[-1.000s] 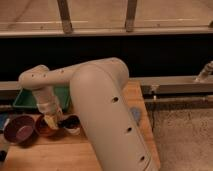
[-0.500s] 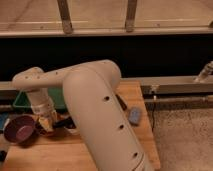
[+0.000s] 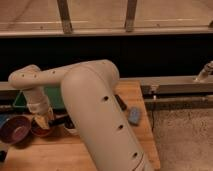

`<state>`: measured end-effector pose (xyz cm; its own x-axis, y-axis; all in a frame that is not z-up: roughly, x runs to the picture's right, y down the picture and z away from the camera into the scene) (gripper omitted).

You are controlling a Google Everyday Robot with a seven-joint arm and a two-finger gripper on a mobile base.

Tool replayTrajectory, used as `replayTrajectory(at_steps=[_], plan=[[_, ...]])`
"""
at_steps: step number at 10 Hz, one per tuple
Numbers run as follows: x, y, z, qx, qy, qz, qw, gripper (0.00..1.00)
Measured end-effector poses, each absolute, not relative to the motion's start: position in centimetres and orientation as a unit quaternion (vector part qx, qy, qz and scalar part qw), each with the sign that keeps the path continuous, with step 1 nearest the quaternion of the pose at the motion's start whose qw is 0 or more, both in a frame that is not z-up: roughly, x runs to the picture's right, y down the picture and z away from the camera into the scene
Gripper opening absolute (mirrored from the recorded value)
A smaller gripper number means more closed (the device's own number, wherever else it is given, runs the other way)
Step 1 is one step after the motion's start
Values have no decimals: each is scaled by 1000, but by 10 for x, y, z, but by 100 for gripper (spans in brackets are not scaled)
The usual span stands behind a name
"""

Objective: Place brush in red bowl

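From my seat I find the gripper (image 3: 43, 120) low at the far end of the pale arm, hanging right over the small round reddish-orange bowl (image 3: 40, 131) on the wooden table (image 3: 50, 156). A slim dark shape juts out sideways from the gripper toward the arm's thick link, and I take it for the small black brush (image 3: 60, 120). Its long axis runs roughly level and across the table, with one end at the gripper and the other out past the bowl's rim. Whether the gripper is clamped on it or has let it go I cannot tell, since the wrist hides that spot. So the relation I care about is short: the brush sits at the gripper and the red bowl lies directly beneath, touching or nearly so. My judgement is that the next move needs only the gripper to move away, once it is sure to be open, taking care that the overhanging end does not tip the brush out. By my count there is one brush, one red bowl, one dark purple bowl (image 3: 15, 129) just beside it on the side away from the brush, one green tray (image 3: 21, 100) behind the gripper, one short black block (image 3: 120, 103) and one blue block (image 3: 134, 116), both well apart beyond the arm.
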<state>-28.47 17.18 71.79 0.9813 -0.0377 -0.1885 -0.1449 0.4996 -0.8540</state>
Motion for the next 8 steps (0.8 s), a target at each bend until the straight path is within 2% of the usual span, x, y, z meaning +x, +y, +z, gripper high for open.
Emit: replayTrajectory(at_steps=[5, 8], plan=[[-271, 147, 706, -469, 69, 61, 879, 66], [-251, 108, 689, -417, 42, 125, 899, 66]])
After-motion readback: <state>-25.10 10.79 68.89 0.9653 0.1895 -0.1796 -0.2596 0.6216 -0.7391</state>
